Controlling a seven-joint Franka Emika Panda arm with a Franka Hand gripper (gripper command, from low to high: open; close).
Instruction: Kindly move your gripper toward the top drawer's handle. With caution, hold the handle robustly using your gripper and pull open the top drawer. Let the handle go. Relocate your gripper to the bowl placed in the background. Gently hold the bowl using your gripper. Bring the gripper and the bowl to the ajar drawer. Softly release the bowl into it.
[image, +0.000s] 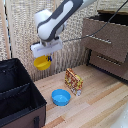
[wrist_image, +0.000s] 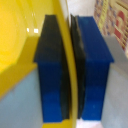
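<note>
Aloft, pincer (image: 44, 56) clamps empty-looking yellow bowl (image: 42, 62); top drawer (image: 106, 37) ajar

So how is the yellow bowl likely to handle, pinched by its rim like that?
The bowl is probably light and stiff: it hangs off the wooden floor from the end effector without visibly sagging. Its glossy wall looks slippery, so it may pivot or slide between the blue fingers, since they clamp only a thin rim.
</note>
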